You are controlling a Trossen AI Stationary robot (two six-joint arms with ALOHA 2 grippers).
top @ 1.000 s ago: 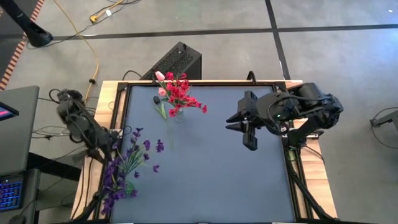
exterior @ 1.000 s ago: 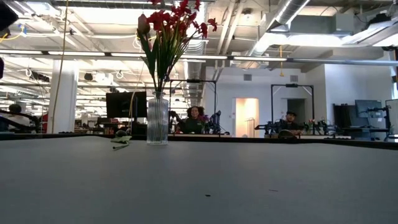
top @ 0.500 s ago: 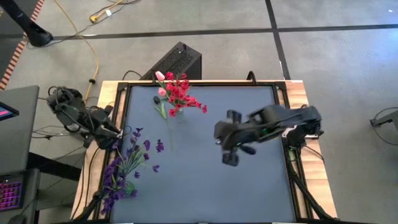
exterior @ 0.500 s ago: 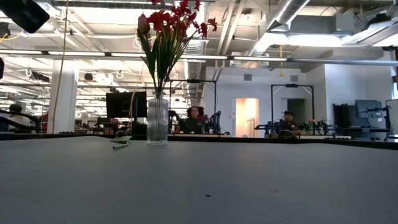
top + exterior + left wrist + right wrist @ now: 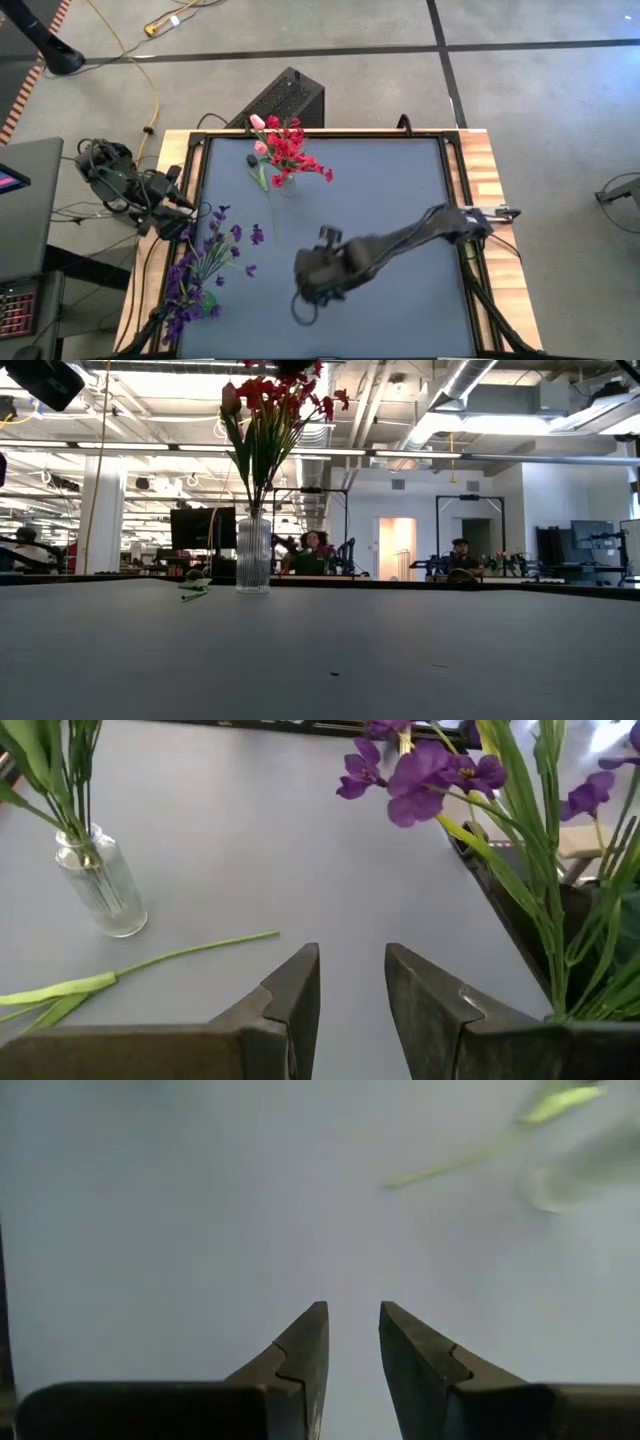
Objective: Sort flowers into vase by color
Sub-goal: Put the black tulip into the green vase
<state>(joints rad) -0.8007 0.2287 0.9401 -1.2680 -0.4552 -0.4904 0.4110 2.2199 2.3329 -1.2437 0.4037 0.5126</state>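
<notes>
A clear glass vase point(image 5: 287, 184) stands at the table's far left of middle and holds red flowers point(image 5: 290, 148) and pink buds point(image 5: 258, 123); the low view shows the vase point(image 5: 253, 550) upright. Purple flowers point(image 5: 200, 268) spread over the table's left edge, and their stem ends are hidden. A loose green stem point(image 5: 150, 962) lies on the table near the vase. My left gripper point(image 5: 352, 955) is open by the left edge point(image 5: 188, 212), beside the purple flowers point(image 5: 420, 770). My right gripper point(image 5: 352, 1308) is open over the table's near middle point(image 5: 304, 305), above bare tabletop.
A black box point(image 5: 283, 100) sits on the floor beyond the table's far edge. Cables point(image 5: 110, 185) lie left of the table. The dark tabletop point(image 5: 400, 200) is bare on its right half. People sit in the room beyond the table point(image 5: 312, 550).
My right gripper has swept from the table's right side down and toward the near middle, its arm stretching out across the table. My left gripper has turned at the left edge toward the table and risen a little. The flowers and vase have not moved.
</notes>
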